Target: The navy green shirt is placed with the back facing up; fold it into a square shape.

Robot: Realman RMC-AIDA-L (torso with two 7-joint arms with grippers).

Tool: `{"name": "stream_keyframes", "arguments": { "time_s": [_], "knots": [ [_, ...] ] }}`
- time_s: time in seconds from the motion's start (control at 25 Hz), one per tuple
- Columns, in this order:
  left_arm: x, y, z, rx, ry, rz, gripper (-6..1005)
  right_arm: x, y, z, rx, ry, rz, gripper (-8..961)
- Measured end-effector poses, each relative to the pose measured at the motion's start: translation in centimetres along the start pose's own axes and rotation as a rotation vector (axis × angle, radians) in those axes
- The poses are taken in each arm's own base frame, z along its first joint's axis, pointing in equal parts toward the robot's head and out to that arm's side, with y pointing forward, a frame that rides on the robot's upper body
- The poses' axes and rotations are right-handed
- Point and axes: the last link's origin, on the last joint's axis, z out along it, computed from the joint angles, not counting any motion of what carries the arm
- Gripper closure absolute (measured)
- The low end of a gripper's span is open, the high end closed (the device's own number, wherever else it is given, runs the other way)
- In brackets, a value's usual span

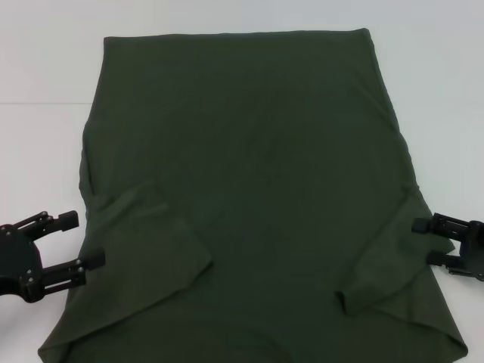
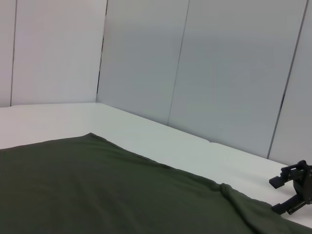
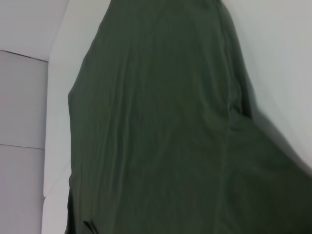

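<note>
The navy green shirt (image 1: 249, 189) lies flat on the white table, plain side up, with both short sleeves folded inward over its body. It also fills the right wrist view (image 3: 165, 126) and the lower part of the left wrist view (image 2: 97, 190). My left gripper (image 1: 78, 242) stands open just off the shirt's left edge, beside the folded left sleeve, holding nothing. My right gripper (image 1: 429, 242) is open at the shirt's right edge next to the folded right sleeve, its fingertips at the cloth's border. The left wrist view shows that right gripper (image 2: 292, 192) far off.
The white table (image 1: 45, 91) extends beyond the shirt on the left, right and far sides. Grey wall panels (image 2: 195, 63) rise behind the table's far edge. The shirt's collar end runs out of the head view at the bottom.
</note>
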Motion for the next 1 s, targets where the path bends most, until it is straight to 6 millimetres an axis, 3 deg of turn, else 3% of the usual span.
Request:
{"name": "stream_keyframes", "arguments": {
  "time_s": [0.32,1.0],
  "knots": [
    [0.0,0.0,0.0,0.0,0.0,-0.001,165,-0.4,0.5,0.3,-0.009,-0.002,-0.009,33],
    [0.3,-0.2,0.1,0.005,0.008,0.003,167,-0.3,-1.0,-1.4,0.024,-0.025,0.022,33]
  ]
}}
